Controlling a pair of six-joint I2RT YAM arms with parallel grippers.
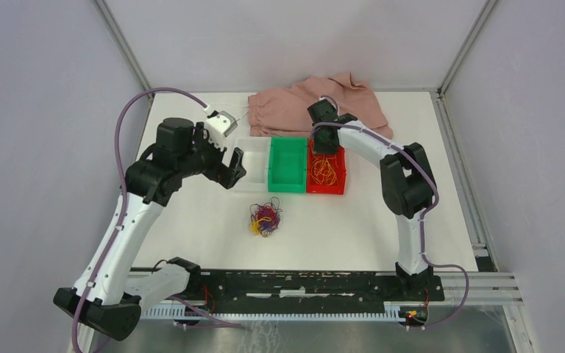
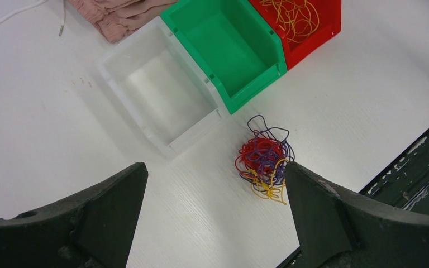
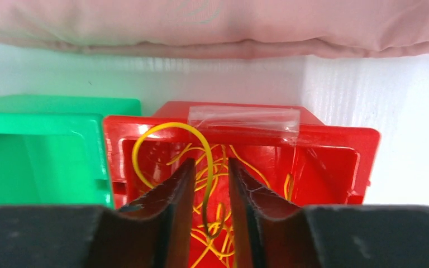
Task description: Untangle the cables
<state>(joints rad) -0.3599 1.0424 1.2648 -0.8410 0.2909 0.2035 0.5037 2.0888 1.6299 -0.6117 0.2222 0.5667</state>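
The cables that are still knotted make a small tangle (image 1: 265, 219) on the desk (image 1: 353, 228), just in front of the green bin (image 1: 287, 188). It is a roundish ball with no clear long axis. Red loops (image 2: 257, 153) fill the middle, a purple loop (image 2: 273, 131) sticks out toward the green bin, and yellow ends (image 2: 268, 192) point to the near side. A yellow cable (image 1: 324, 170) lies coiled in the red bin (image 3: 335, 137). The right hand (image 3: 210, 164) is over this bin, its fingers only a little apart, and one yellow loop runs down through the gap; I cannot tell if it is pinched. The left hand (image 2: 215, 167) is spread wide, holds nothing, and is above the desk near the white bin (image 2: 128, 103).
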